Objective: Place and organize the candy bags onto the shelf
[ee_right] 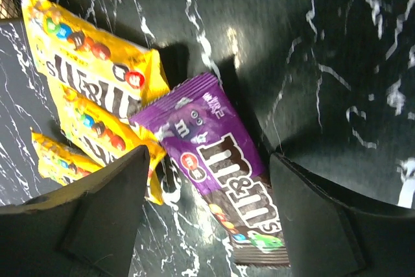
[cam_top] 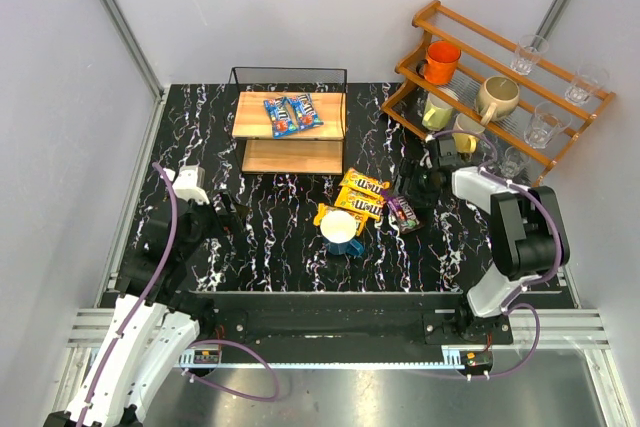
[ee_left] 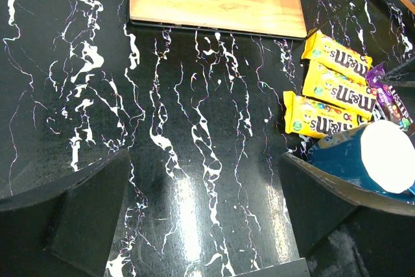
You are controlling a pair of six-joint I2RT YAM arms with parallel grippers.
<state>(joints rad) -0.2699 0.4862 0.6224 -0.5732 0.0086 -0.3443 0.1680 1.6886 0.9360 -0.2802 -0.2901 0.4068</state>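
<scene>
Two blue candy bags [cam_top: 292, 113] lie on the top board of the small wooden shelf [cam_top: 250, 123]. Three yellow candy bags [cam_top: 361, 193] lie on the black marble table, also in the left wrist view [ee_left: 334, 89] and the right wrist view [ee_right: 91, 95]. The purple candy bag [ee_right: 224, 167] lies beside them, also in the top view [cam_top: 402, 211]. My right gripper [ee_right: 207, 209] is open, its fingers [ee_right: 110, 212] on either side of the purple bag, just above it. My left gripper [ee_left: 204, 225] is open and empty over bare table at the left [cam_top: 222, 209].
A blue mug [cam_top: 341, 231] with a white inside lies next to the yellow bags, well to the right of my left gripper. A reddish-brown rack [cam_top: 500, 87] with mugs and glasses stands at the back right, near my right arm.
</scene>
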